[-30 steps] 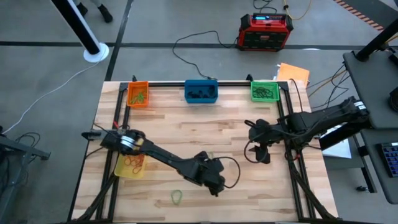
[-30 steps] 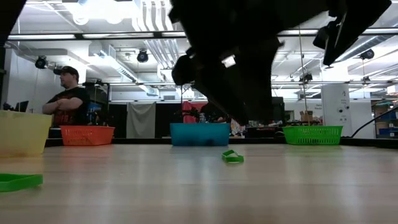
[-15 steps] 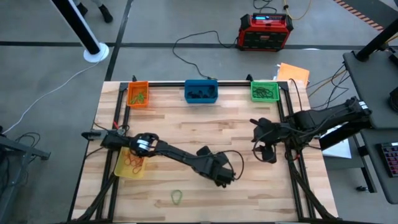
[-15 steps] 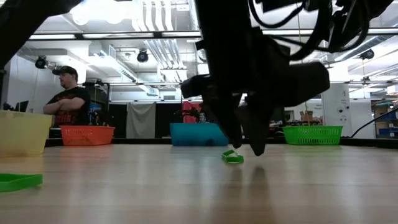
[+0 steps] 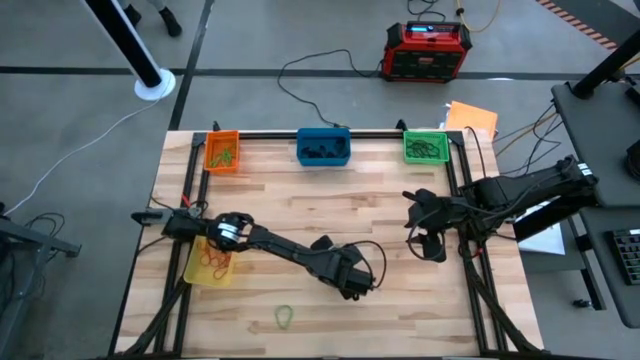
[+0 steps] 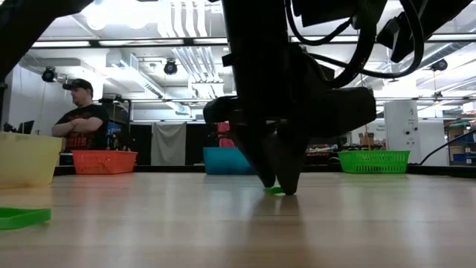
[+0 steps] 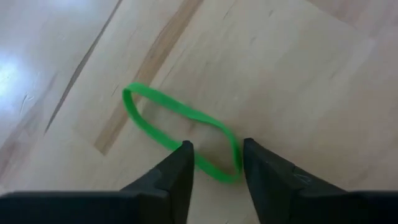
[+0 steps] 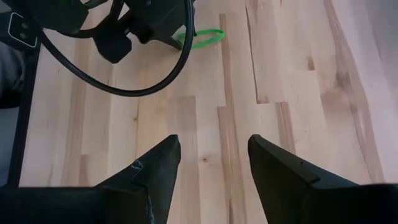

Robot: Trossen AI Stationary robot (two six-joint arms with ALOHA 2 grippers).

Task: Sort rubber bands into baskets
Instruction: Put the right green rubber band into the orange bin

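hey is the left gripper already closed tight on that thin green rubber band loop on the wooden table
No, the left gripper has its dark fingers apart, straddling one end of the thin green rubber band loop lying flat on the wooden table.

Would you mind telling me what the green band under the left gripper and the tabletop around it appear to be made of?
The green band looks like rubber: a thin, flat, matte strip lying in a limp, uneven loop, with the left gripper open astride its end. The tabletop looks like pale wood joined from planks, with visible grain and board seams; soft glare suggests a smooth, possibly sealed finish.
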